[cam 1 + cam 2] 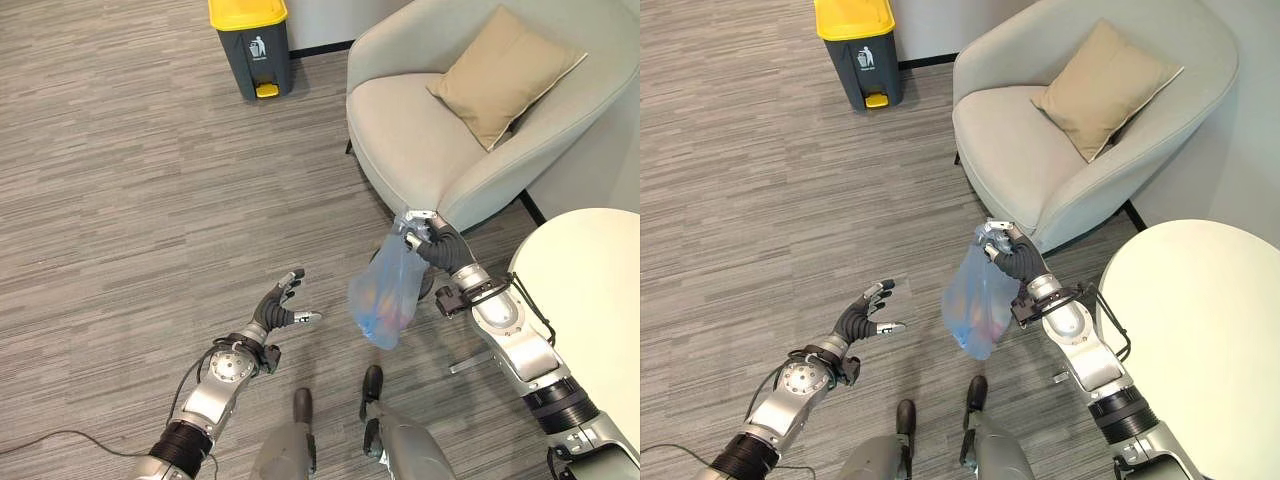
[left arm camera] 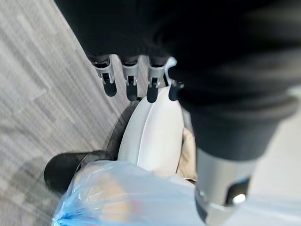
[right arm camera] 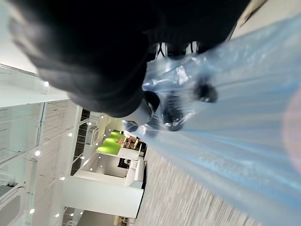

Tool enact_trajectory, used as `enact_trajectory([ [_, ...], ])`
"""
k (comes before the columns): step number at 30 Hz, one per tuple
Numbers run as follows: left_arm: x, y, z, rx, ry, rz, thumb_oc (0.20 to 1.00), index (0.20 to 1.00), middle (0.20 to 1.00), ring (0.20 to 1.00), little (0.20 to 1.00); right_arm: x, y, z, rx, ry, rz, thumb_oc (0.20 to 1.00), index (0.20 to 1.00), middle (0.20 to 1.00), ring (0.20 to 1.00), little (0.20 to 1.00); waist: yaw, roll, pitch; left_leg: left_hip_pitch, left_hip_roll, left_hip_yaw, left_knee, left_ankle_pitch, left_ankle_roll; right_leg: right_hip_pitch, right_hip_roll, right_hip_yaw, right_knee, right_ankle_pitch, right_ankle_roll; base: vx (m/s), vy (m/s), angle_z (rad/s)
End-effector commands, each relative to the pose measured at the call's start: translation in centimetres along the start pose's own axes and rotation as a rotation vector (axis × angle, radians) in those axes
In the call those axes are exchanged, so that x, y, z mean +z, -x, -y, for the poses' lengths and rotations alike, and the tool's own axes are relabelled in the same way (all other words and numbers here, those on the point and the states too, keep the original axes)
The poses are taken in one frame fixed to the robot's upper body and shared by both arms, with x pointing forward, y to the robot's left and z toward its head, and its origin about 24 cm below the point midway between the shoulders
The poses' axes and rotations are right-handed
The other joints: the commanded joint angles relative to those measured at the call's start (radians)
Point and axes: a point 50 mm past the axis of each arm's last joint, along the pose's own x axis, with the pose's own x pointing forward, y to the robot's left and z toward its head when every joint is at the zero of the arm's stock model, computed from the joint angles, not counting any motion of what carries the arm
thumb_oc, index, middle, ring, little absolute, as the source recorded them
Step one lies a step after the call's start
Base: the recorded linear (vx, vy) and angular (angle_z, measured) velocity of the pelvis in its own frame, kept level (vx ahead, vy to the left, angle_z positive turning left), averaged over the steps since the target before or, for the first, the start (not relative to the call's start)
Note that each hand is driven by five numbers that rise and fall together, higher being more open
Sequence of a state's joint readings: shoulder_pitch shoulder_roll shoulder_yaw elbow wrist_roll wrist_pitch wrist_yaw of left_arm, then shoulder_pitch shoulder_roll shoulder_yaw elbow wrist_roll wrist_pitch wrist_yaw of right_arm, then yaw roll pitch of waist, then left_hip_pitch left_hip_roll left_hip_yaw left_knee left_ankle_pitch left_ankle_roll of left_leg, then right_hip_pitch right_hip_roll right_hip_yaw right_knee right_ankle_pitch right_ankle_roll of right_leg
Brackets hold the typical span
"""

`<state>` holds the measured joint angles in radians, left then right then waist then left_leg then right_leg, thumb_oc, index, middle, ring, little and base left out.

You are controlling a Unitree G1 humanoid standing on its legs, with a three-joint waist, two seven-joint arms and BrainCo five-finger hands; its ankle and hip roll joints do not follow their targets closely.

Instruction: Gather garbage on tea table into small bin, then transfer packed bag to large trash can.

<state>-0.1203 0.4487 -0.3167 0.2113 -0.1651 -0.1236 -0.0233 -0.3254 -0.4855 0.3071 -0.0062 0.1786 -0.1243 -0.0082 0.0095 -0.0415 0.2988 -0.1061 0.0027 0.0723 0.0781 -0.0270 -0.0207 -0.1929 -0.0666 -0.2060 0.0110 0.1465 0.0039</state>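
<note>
**Q:** Driving the rig remotely here. What have I actually got in the hands right now?

**A:** My read, starting at the fingers: the right hand (image 1: 428,240) has its fingers curled tight round the gathered neck of the bag (image 1: 385,300), pinching it shut. The bag hangs free below the fist, pale blue and see-through, with some coloured rubbish bunched in the bottom. It's in the air, just in front of the armchair (image 1: 450,120), not touching the floor (image 1: 120,180). The left hand (image 1: 280,310) holds nothing, fingers spread loose and relaxed, hovering beside the bag but apart from it.

**Q:** So the table part is finished?

**A:** Looks that way to me. The round table (image 1: 590,300) sits at my right, and the bare part of it I can see has no rubbish on it. What's left, I'd guess, is the carry. The trash can (image 1: 252,45), grey with a yellow lid, stands well apart across the floor, near the wall.

**Q:** Tips for doing the carry properly?

**A:** Keep that right fist clamped; thin plastic slips, and if the neck loosens the load drops. I'd hold the arm out so the bag swings clear of the armchair edge, and walk steady so it doesn't start to pendulum. The lid is closed and there's a yellow pedal at the base, so I'd plan on the empty left hand or a foot to get it open before lowering the bag in.
</note>
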Motion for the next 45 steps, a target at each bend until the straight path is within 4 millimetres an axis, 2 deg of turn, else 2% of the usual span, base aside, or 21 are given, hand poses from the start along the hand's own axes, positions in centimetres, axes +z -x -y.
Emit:
enact_trajectory([
  [1, 2.3, 0.3, -0.1, -0.059, -0.121, 0.135, 1.000, 1.000, 1.000, 1.000, 1.000, 3.4, -1.1, -0.9, 0.031, -0.093, 0.196, 0.200, 0.200, 0.200, 0.200, 0.200, 0.010, -0.041, -0.111, -0.057, 0.007, 0.015, 0.033, -0.048, -0.013, 0.082, -0.027, 0.059, 0.032, -0.177, 0.090, 0.10, 0.093, -0.17],
  [7, 4.4, -0.9, 0.9, -0.083, -0.123, 0.224, 1.000, 1.000, 1.000, 1.000, 1.000, 4.3, -1.9, -2.5, 0.094, -0.124, 0.228, 0.200, 0.200, 0.200, 0.200, 0.200, 0.001, -0.050, -0.142, -0.003, 0.002, 0.028, -0.011, -0.045, -0.007, 0.105, -0.028, 0.071, 0.031, -0.181, 0.098, 0.07, 0.037, -0.14],
  [10, 6.2, -1.9, 1.6, -0.089, -0.174, 0.295, 1.000, 1.000, 1.000, 1.000, 1.000, 5.1, -2.8, -3.9, 0.137, -0.149, 0.257, 0.200, 0.200, 0.200, 0.200, 0.200, -0.004, -0.055, -0.162, 0.025, 0.002, 0.031, -0.031, -0.045, -0.005, 0.124, -0.025, 0.077, 0.022, -0.183, 0.100, 0.06, 0.013, 0.01],
  [15, 7.2, -2.9, 2.1, -0.024, -0.246, 0.338, 1.000, 1.000, 1.000, 1.000, 1.000, 6.6, -3.8, -5.6, 0.186, -0.172, 0.314, 0.200, 0.200, 0.200, 0.200, 0.200, 0.000, -0.065, -0.181, 0.062, 0.004, 0.032, -0.059, -0.045, -0.004, 0.150, -0.023, 0.081, 0.007, -0.183, 0.101, 0.04, 0.002, -0.02],
  [21, 6.7, -2.9, 2.7, -0.016, -0.268, 0.318, 1.000, 1.000, 1.000, 1.000, 1.000, 7.3, -4.0, -6.4, 0.210, -0.211, 0.339, 0.200, 0.200, 0.200, 0.200, 0.200, 0.011, -0.074, -0.191, 0.079, 0.006, 0.030, -0.068, -0.046, -0.003, 0.163, -0.021, 0.079, 0.002, -0.184, 0.101, 0.01, 0.001, 0.01],
  [30, 3.6, -2.9, 4.8, -0.121, -0.287, 0.184, 1.000, 1.000, 1.000, 1.000, 1.000, 9.5, -4.5, -8.0, 0.284, -0.320, 0.410, 0.200, 0.200, 0.200, 0.200, 0.200, 0.018, -0.085, -0.210, 0.100, 0.009, 0.035, -0.095, -0.037, -0.001, 0.175, -0.020, 0.075, -0.006, -0.177, 0.105, 0.00, 0.000, 0.00],
  [36, 3.6, -3.8, 6.0, -0.175, -0.377, 0.181, 1.000, 1.000, 1.000, 1.000, 1.000, 11.5, -4.9, -9.1, 0.338, -0.384, 0.473, 0.200, 0.200, 0.200, 0.200, 0.200, 0.007, -0.084, -0.216, 0.108, 0.009, 0.043, -0.111, -0.028, 0.000, 0.171, -0.020, 0.079, -0.003, -0.173, 0.107, 0.00, 0.005, 0.00],
  [40, 3.5, -4.2, 6.4, -0.179, -0.401, 0.175, 1.000, 1.000, 1.000, 1.000, 1.000, 12.1, -5.1, -9.6, 0.355, -0.416, 0.488, 0.200, 0.200, 0.200, 0.200, 0.200, 0.005, -0.085, -0.217, 0.111, 0.008, 0.046, -0.115, -0.028, 0.001, 0.169, -0.019, 0.082, 0.000, -0.172, 0.107, 0.00, 0.000, 0.00],
  [44, 3.8, -5.2, 6.9, -0.140, -0.435, 0.173, 1.000, 1.000, 1.000, 1.000, 1.000, 12.9, -5.0, -11.1, 0.406, -0.513, 0.497, 0.200, 0.200, 0.200, 0.200, 0.200, -0.001, -0.084, -0.220, 0.119, 0.007, 0.052, -0.119, -0.028, 0.004, 0.171, -0.021, 0.089, 0.002, -0.171, 0.106, 0.00, 0.000, 0.00],
  [45, 3.8, -5.2, 6.9, -0.139, -0.435, 0.173, 0.743, 0.743, 0.743, 0.743, 0.743, 12.9, -5.0, -11.1, 0.406, -0.513, 0.497, 0.200, 0.200, 0.200, 0.200, 0.200, -0.002, -0.083, -0.220, 0.119, 0.007, 0.052, -0.119, -0.028, 0.004, 0.171, -0.021, 0.089, 0.002, -0.171, 0.106, 0.00, 0.000, 0.00],
])
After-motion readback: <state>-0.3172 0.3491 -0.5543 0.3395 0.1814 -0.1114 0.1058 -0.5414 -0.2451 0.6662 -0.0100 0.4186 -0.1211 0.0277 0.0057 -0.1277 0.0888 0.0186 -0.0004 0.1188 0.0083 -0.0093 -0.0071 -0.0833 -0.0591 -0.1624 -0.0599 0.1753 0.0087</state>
